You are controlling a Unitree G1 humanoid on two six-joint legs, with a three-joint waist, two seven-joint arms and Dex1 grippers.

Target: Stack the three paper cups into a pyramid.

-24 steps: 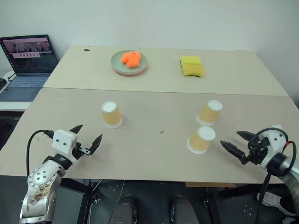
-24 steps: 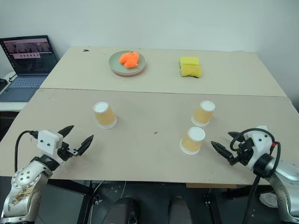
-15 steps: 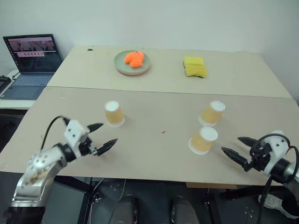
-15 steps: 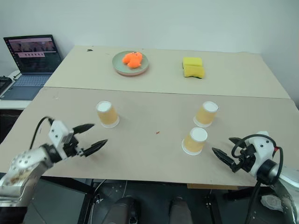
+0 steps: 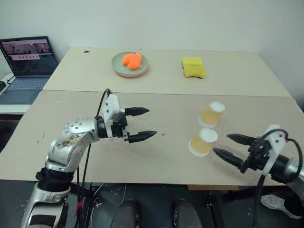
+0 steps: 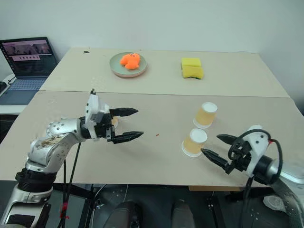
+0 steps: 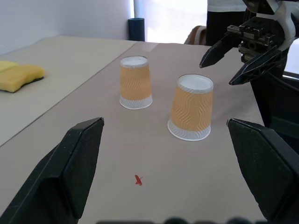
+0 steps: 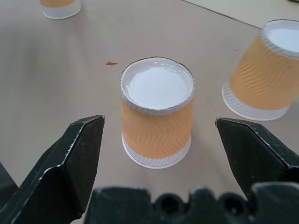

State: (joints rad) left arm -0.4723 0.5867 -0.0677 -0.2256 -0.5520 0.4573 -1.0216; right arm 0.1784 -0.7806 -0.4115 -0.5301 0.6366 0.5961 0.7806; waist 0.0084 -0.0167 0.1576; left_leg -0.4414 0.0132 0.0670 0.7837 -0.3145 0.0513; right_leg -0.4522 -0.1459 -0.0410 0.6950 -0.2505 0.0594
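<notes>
Indoor robotics test area of a laboratory or office type. Two plain beige tables (image 5: 237, 80) stand pushed together against a bare white wall (image 5: 166, 21), their tops carrying a few staged test objects: upside-down paper cups (image 5: 211, 114), a green plate (image 5: 118, 70) bearing an orange plush toy (image 5: 131, 60), and a yellow sponge (image 5: 193, 67). An open laptop (image 5: 26, 64) with a lit screen sits on a side surface at the left. Exposed cables (image 5: 102, 100) run along the metal robot arm (image 5: 71, 142) reaching over the near table.
</notes>
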